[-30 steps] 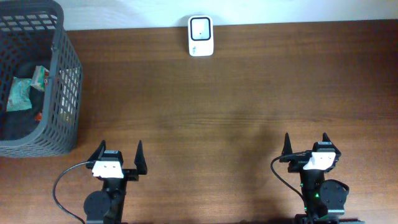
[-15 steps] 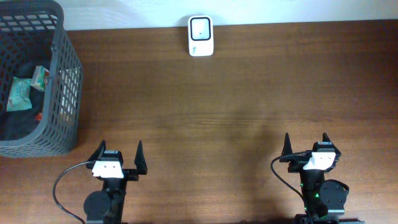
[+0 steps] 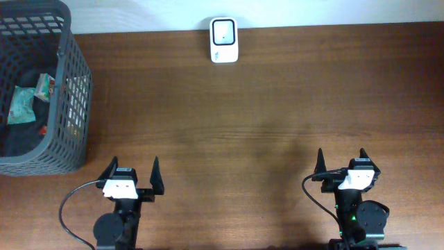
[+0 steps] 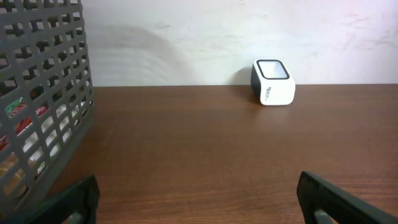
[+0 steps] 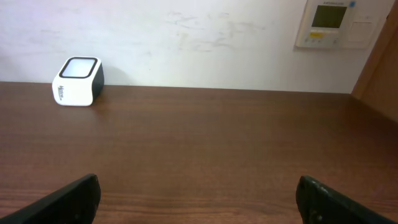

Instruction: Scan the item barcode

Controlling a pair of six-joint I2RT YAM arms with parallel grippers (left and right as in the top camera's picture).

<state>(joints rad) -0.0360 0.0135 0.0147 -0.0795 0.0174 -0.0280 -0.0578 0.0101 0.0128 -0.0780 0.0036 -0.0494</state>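
Observation:
A white barcode scanner (image 3: 224, 40) with a pale, dark-rimmed window stands at the table's far edge against the wall; it shows also in the left wrist view (image 4: 273, 82) and the right wrist view (image 5: 78, 81). Packaged items (image 3: 29, 99) lie inside the grey basket (image 3: 75, 90) at the far left. Through the basket's mesh a red and green pack (image 4: 17, 112) shows. My left gripper (image 3: 132, 170) rests open near the front edge, with nothing between its fingers. My right gripper (image 3: 341, 160) sits open at the front right, likewise bare.
Brown wooden tabletop (image 3: 263, 125) stretches between the grippers and the scanner. A white wall runs behind it, with a wall panel (image 5: 329, 23) at the upper right in the right wrist view. The basket's wall (image 4: 43, 106) stands close to the left gripper's left.

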